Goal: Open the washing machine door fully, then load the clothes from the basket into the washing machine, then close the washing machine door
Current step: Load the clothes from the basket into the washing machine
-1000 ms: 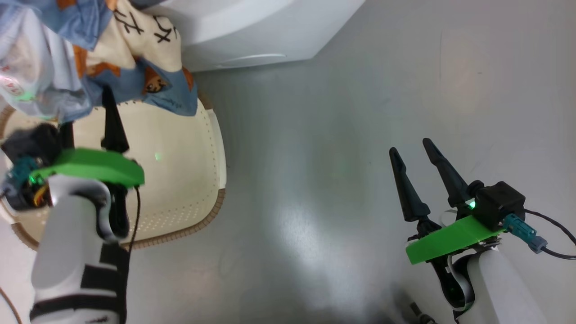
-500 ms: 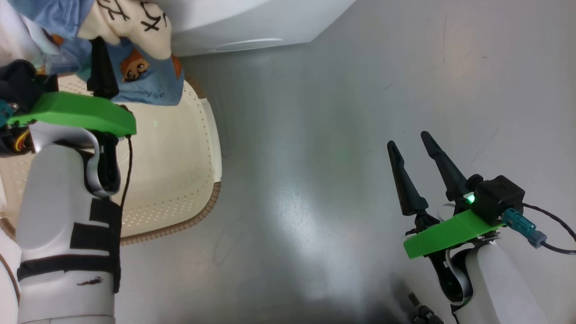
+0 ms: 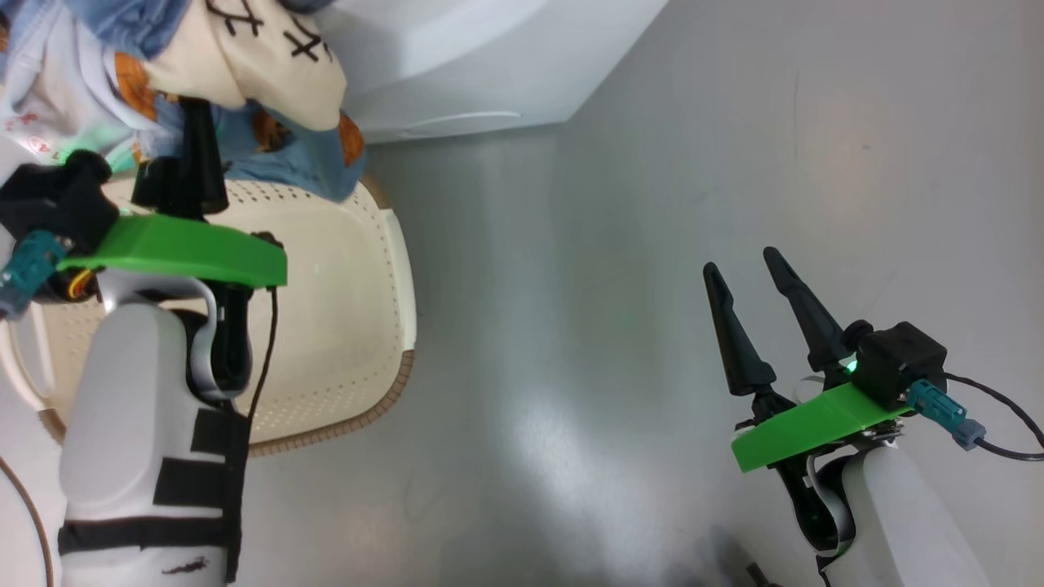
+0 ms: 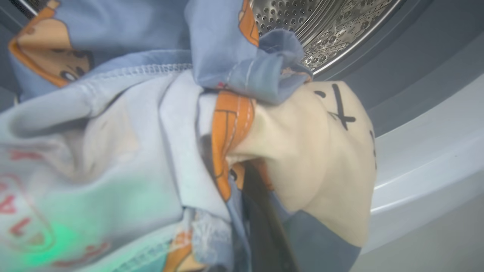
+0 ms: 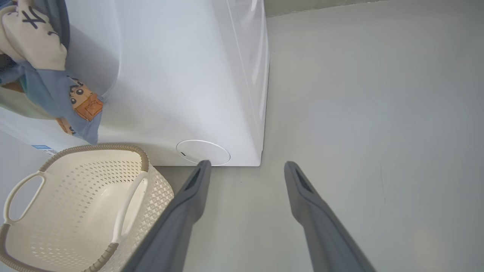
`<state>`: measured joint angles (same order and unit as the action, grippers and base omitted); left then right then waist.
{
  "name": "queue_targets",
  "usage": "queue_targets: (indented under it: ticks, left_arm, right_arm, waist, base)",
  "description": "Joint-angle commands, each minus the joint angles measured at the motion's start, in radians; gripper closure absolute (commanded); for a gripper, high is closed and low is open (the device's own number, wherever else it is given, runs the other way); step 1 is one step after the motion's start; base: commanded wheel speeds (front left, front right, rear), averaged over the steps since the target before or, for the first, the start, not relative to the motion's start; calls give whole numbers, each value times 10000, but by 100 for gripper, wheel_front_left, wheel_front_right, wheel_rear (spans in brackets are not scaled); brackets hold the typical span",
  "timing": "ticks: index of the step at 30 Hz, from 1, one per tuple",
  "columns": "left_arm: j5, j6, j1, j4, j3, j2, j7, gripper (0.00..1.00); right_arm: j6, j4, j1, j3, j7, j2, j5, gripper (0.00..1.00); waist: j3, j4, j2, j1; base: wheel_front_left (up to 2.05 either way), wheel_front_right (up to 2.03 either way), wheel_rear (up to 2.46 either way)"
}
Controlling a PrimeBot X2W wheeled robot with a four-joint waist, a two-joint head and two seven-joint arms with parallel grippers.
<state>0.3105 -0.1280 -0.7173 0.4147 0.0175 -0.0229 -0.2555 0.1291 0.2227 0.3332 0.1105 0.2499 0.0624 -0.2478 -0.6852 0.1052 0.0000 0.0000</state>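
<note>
While the left claw [image 3: 198, 139] sits at ten o'clock in the head view, it is clenched on the soft light-blue and cream cartoon-print clothes [image 3: 245, 65], one dark finger buried in the folds. The bundle hangs above the cream-white perforated plastic basket [image 3: 359, 326] at nine o'clock, just before the perforated steel drum [image 4: 321, 30]. The big white washing machine [image 3: 457, 73] stands at twelve o'clock. At four o'clock the right claw [image 3: 740, 262] hovers released over the grey floor [image 3: 571, 326], fingers spread, well apart from the basket.
</note>
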Motion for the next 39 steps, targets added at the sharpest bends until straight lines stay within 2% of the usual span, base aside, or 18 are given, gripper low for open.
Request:
queue_targets:
  ticks: [1, 7, 15, 20, 32, 39]
  left_arm:
    - [-45, -25, 236, -267, -204, -285, -63, 100]
    - [-1011, 139, 325, -585, -407, -539, -63, 100]
    - [-1786, 336, -1222, 722, -238, -1522, 203, 100]
    - [-2095, 366, -2367, 1540, -27, -1934, 582, 100]
    - [-2582, 509, -4850, 3254, 535, -2214, 1075, 100]
    - [-2636, 563, -5747, 4183, 648, -2364, 1293, 100]
  right_arm:
    - [16, -160, -245, 171, 118, -84, -8, 0]
    - [16, 5, -380, 212, 118, -95, -55, 0]
    - [16, 39, -484, 337, 118, -103, -119, 0]
    - [16, 7, -506, 356, 118, -106, -155, 0]
    - [16, -43, -400, 412, 118, -115, -313, 0]
    - [16, -118, -342, 436, 118, -119, -432, 0]
  waist:
    - [195, -121, 0, 0]
    - [785, -228, 0, 0]
    - [1007, -63, 0, 0]
    - [867, 136, 0, 0]
    - [322, 574, 0, 0]
    - [-139, 730, 0, 0]
  base:
    - [0, 0, 0]
    - [0, 0, 0]
    - [0, 0, 0]
    - [0, 0, 0]
    - [0, 0, 0]
    - [0, 0, 0]
